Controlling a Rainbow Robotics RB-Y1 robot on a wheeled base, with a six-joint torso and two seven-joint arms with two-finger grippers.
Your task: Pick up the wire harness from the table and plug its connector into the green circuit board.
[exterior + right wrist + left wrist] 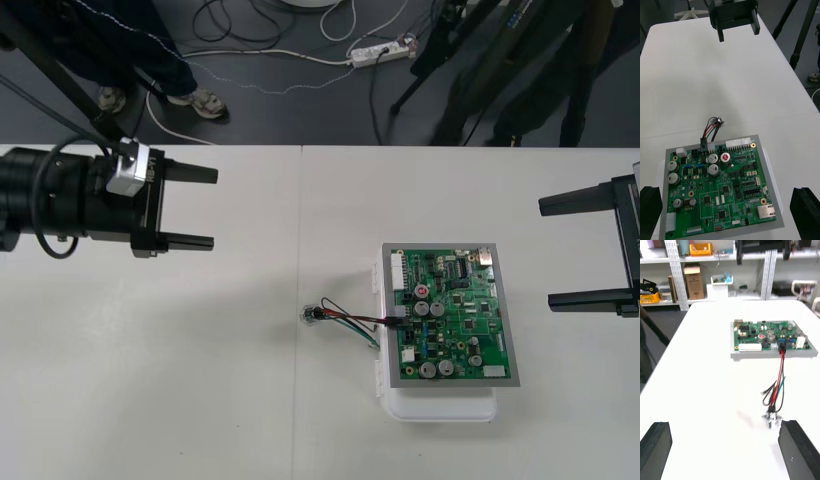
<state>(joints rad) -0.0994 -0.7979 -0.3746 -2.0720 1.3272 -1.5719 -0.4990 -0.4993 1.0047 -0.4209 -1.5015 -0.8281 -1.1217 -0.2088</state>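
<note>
beside the green board, thin-wired harness seems plugged in; left hand, right hand gape empty.

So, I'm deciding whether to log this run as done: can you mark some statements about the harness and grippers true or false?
The plug sits in the green circuit board. True.
The left gripper is shut on the harness. False: its fingers stand open at the table's left, apart from it.
The round metal socket lies on the table beside the board. True.
The right gripper hovers over the board. False: it is open at the table's right side.
</note>
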